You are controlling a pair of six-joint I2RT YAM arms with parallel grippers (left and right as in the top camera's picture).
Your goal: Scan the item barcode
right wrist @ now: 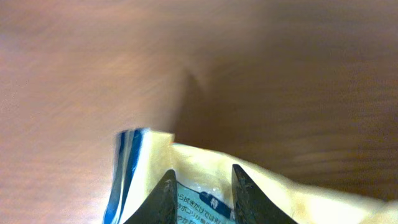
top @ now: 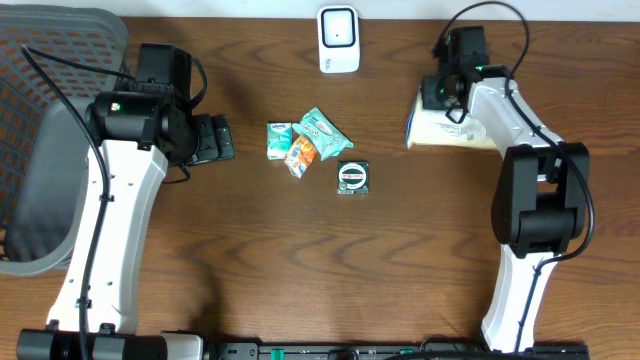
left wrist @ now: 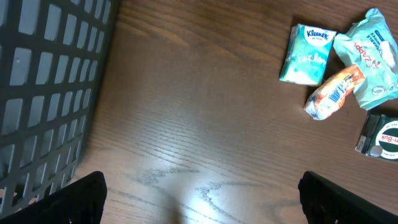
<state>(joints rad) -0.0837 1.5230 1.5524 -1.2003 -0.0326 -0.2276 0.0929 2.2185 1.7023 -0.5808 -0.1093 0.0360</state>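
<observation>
While the right gripper (right wrist: 202, 190) is positioned over the right-hand part of the table (top: 250, 270), its jaws stand narrow, with the printed face of a cream packet (right wrist: 292, 199) showing between the 2 fingertips (right wrist: 165, 199). Whether the jaws actually clamp the packet cannot be told: the wrist view is blurred and shows only the tips. In the overhead view the packet lies directly under this gripper, to the right of the white scanner (top: 338, 40) and well apart from it.

Status of the left arm: the left gripper (left wrist: 202, 193) hangs above bare wood with its jaws wide and nothing between them. It sits between the grey mesh basket (top: 40, 150) and the cluster of items at the table centre.

Items in the centre cluster, 4 in total:
1. Kleenex pack (top: 279, 140)
2. Orange packet (top: 300, 155), touching the Kleenex pack
3. Teal packet (top: 325, 128), touching the orange packet
4. Dark square item (top: 352, 177), just beside the others

Progress assessment: no item is presented to the scanner at this moment, so a scan cannot be confirmed from these views. No barcode is visible on the cream packet; its printed face shows text only. Judged from the layout, the work in hand concerns the cream packet alone. Bringing its barcode in front of the scanner window is the step left to do. None of the 4 centre items is in a gripper.
</observation>
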